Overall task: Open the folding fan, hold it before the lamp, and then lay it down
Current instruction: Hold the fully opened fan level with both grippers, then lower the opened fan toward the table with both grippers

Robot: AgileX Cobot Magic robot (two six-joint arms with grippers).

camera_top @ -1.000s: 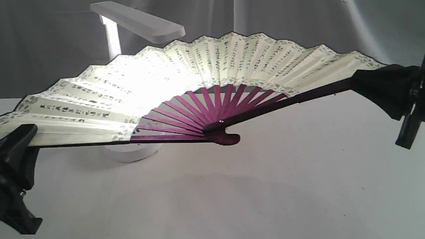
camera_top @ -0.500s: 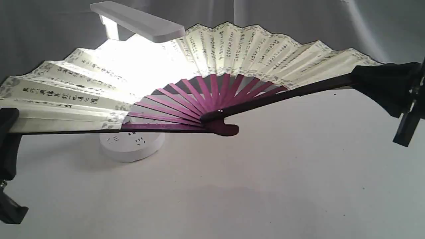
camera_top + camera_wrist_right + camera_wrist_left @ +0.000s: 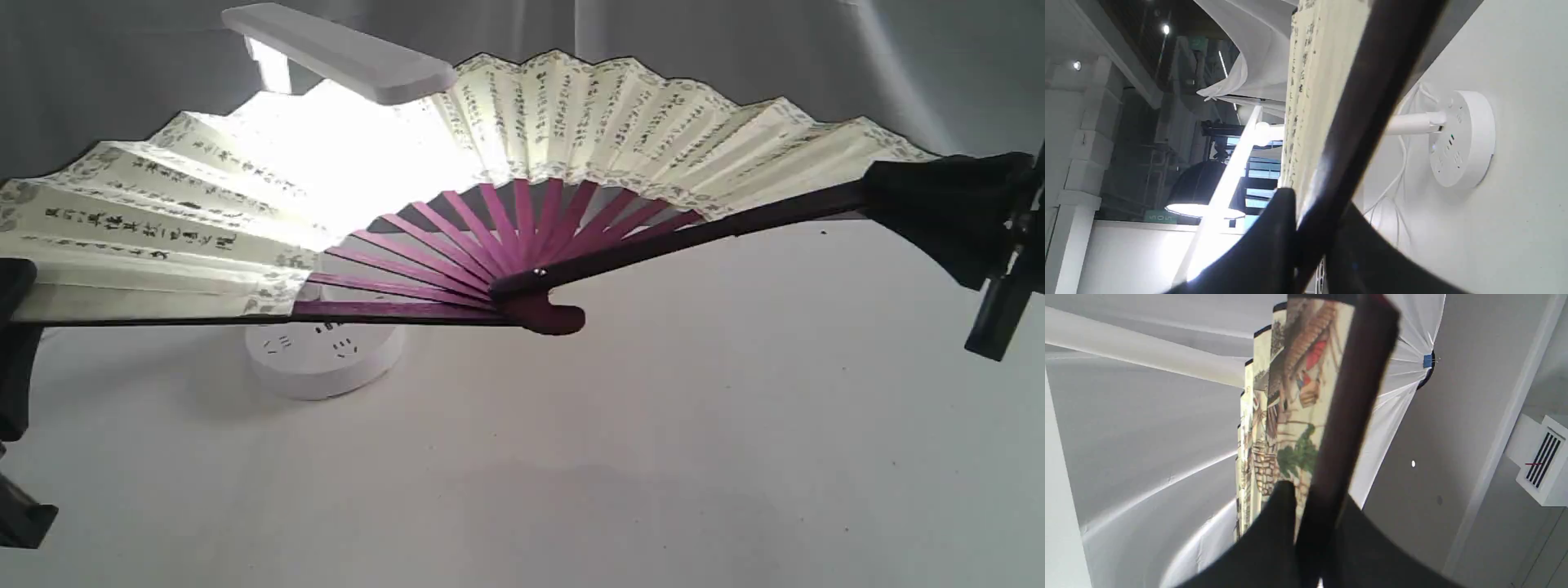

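Note:
The folding fan (image 3: 612, 122) is spread wide and held in the air between both grippers. Its cream pleats with dark script face the exterior view, above maroon ribs (image 3: 457, 245). My left gripper (image 3: 16, 302) is shut on the left outer guard (image 3: 1347, 416). My right gripper (image 3: 878, 200) is shut on the right outer guard (image 3: 1363, 102). The lamp stands behind the fan, its head (image 3: 343, 51) poking over the top edge and its round base (image 3: 326, 355) showing under the ribs. Lamp light glows through the left pleats. The fan's painted side (image 3: 1294, 396) shows in the left wrist view.
A white cloth (image 3: 653, 457) covers the table below the fan. A grey backdrop (image 3: 816, 49) hangs behind. The lamp's white cord (image 3: 1400, 163) trails beside its base (image 3: 1461, 139).
The fan has risen and tipped more upright in front of the lamp. My left gripper moved up and to the left. More of the lamp's base has come into view under the ribs.

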